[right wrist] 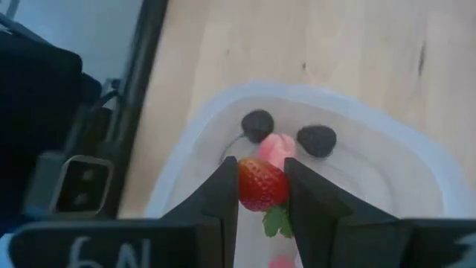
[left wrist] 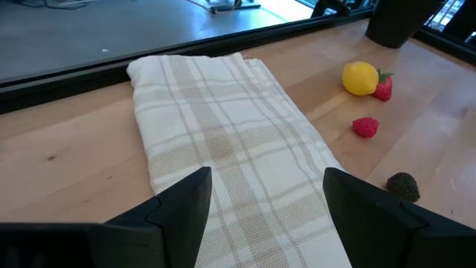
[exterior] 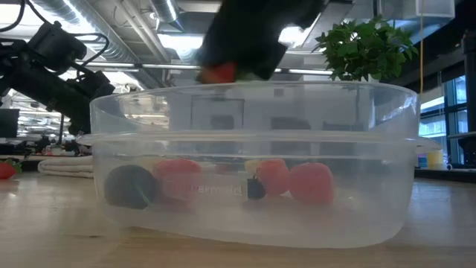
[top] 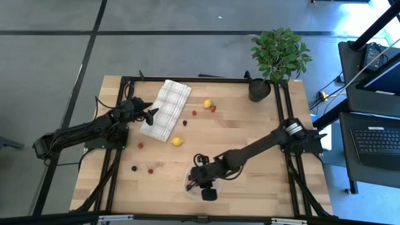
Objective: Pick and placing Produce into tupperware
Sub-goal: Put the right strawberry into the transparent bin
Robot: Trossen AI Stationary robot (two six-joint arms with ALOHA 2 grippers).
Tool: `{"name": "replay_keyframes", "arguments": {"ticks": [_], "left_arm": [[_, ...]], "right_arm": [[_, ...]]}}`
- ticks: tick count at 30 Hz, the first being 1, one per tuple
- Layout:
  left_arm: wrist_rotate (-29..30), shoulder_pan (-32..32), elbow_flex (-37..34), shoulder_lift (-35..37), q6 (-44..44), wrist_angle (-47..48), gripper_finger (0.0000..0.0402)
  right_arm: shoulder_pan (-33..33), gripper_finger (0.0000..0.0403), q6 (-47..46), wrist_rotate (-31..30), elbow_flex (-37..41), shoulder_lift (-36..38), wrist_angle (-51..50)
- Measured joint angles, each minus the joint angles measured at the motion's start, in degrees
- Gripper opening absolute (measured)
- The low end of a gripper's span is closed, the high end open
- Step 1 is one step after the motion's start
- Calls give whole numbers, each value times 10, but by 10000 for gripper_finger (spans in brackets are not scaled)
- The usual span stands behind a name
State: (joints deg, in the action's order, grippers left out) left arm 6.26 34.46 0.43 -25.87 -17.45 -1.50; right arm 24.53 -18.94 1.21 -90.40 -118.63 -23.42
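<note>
The clear tupperware (top: 189,185) stands near the table's near edge and fills the low view (exterior: 372,186). It holds dark berries (right wrist: 257,123) and red and pink pieces (exterior: 311,183). My right gripper (right wrist: 262,179) is over it, shut on a red strawberry (right wrist: 260,186). My left gripper (left wrist: 264,201) is open and empty just above the checked cloth (left wrist: 223,141) at the far left. Loose produce lies on the table: one lemon (top: 208,104) with red pieces beside it, another lemon (top: 177,141), and small red and dark pieces (top: 140,145). My right gripper pinches the strawberry's red body (right wrist: 249,187) between its two fingers, one on each side. The green leaf end (right wrist: 278,220) sticks out past the fingers. The fingers come from above. The strawberry (exterior: 219,73) hangs clear, about level with the tupperware's rim.
A green plant in a black pot (top: 259,89) stands at the far right corner. Black frame rails (top: 119,125) run along the table's left, right and far sides. Bare wood lies between the cloth and the tupperware.
</note>
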Motion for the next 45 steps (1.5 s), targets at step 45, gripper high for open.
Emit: {"name": "replay_keyframes", "arguments": {"ticks": [45], "left_arm": [[0,0,0,0,15,0,250]], "right_arm": [[-22,130,7,-1,-2,-54,8]]}}
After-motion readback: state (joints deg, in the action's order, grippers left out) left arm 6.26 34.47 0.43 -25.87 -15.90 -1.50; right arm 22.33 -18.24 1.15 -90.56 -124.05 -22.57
